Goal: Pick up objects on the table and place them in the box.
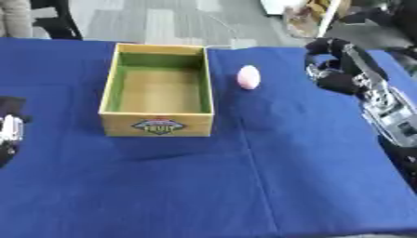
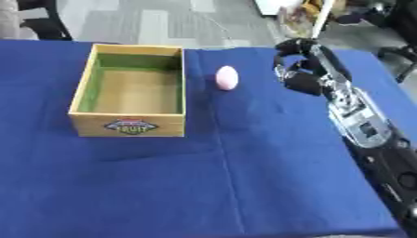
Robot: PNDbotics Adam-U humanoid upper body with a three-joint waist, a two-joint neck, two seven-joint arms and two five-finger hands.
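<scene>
Right eye view showed the right robot hand [image 2: 297, 69] curled, empty — pink egg-shaped object [image 2: 226, 77] likely light, smooth; grip its midsection.

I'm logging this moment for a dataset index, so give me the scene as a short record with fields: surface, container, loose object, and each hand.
surface: table under a blue cloth
container: open yellow cardboard box with green inner walls, nothing visible inside
loose object: small pink egg-shaped object on the cloth, just right of the box, not touching it
right hand: black right hand, fingers curled, holding nothing, right of the pink object and apart from it
left hand: left hand at the left edge, fingers unclear
</scene>
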